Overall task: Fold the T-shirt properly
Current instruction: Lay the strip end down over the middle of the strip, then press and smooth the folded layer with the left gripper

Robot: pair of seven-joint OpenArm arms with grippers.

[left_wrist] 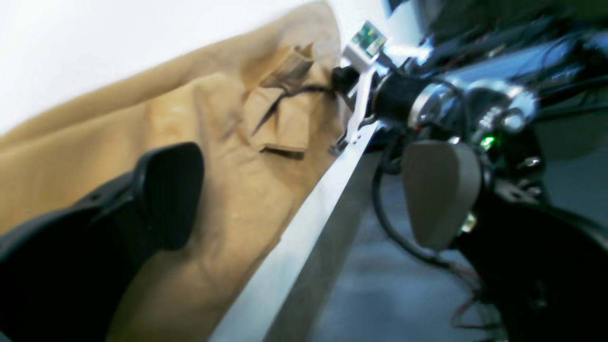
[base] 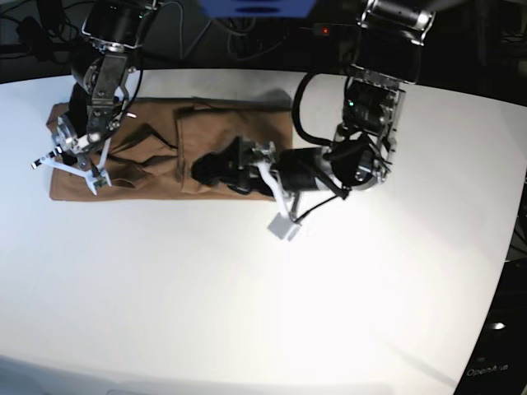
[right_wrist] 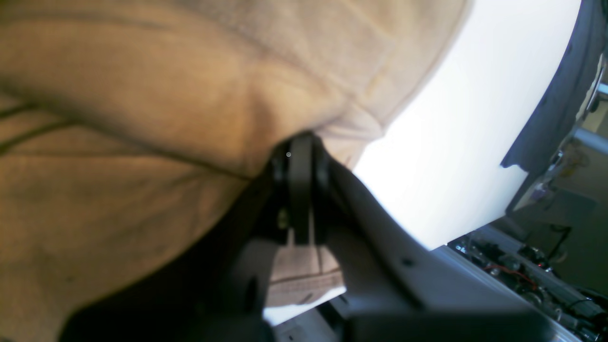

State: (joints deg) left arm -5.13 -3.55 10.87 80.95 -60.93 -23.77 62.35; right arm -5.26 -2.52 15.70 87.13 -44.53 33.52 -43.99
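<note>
My T-shirt point(base: 156, 152) lies across the far side of the white bench point(base: 247, 313), already gathered into a long tan band with a doubled-over section near its middle. It is soft, light cotton — no stiffness to lean on, so anything I lift will sag and drag its lower layers along, and the weave should not slip much between my pads.

My right tool point(right_wrist: 299, 156) is clenched on a bunched edge of the cloth at the band's end; a hemmed strip shows pinched just under the fingers. My left tool point(left_wrist: 304, 190) stands released, fingers spread wide, raised well over the middle of the garment with nothing between them.

I judge the best holds are hems and seamed corners, where the fabric is doubled and gives a firmer bite. A pinch in the open field would likely catch one layer only and wrinkle the fold — better to take both layers at the edge.
</note>
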